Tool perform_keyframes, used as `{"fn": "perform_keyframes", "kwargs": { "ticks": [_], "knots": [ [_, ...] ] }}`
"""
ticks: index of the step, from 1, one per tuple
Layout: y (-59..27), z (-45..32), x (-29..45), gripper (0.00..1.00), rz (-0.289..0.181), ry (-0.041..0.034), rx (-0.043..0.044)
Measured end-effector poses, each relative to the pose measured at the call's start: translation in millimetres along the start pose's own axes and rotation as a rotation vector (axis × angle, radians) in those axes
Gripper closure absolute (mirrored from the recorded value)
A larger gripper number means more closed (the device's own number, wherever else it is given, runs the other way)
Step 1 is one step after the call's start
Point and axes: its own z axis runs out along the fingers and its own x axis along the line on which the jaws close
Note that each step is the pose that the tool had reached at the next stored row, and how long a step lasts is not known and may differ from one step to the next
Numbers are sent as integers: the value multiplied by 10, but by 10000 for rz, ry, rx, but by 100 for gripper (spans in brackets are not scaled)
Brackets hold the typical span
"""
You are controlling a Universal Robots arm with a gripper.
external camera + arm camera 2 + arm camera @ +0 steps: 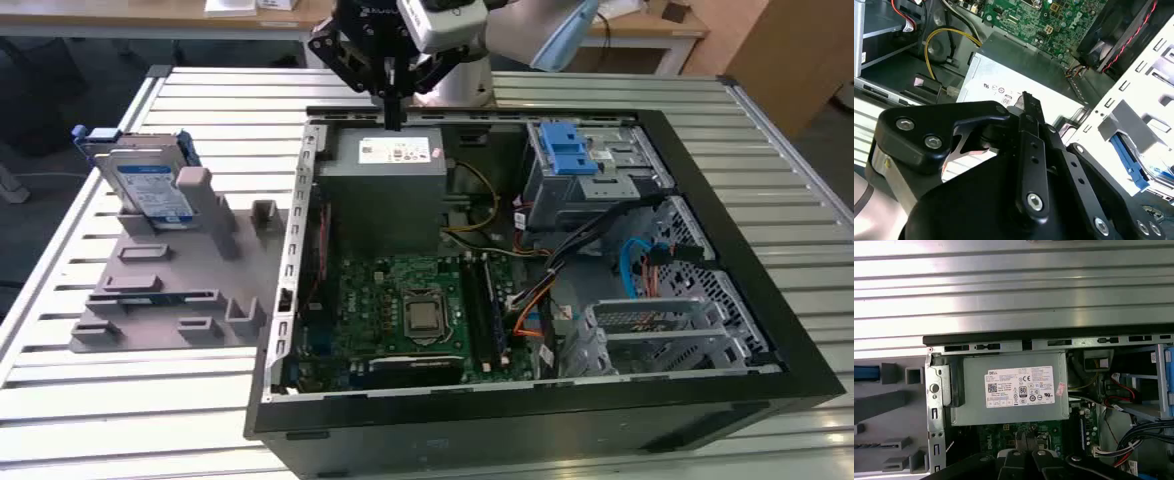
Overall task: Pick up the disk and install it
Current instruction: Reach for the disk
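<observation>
The disk (147,185) standing on its edge in the grey holder (174,290) on the counter (134,400), at nine o'clock from the open computer case (534,430) in the exterior view. Likely propped up like that for an easy grab from the top. Not touched yet. The pincer (394,118) well apart, at two o'clock from the disk, hanging over the grey box (387,180) inside the case, closed tight, holding nothing.

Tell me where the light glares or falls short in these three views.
First wrist view: the table throws bright glare bands. Second wrist view: the grey box is partly washed near white. Exterior view: even light on the disk, but the case is shadowed inside.
</observation>
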Motion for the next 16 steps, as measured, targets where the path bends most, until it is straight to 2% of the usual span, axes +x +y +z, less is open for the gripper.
{"fn": "perform_keyframes", "kwargs": {
  "ticks": [9, 16],
  "knots": [
    [0, 0, 1, 89, 0, 0, 0],
    [-3, -1, 35, 89, 0, 0, 0]
  ]
}}
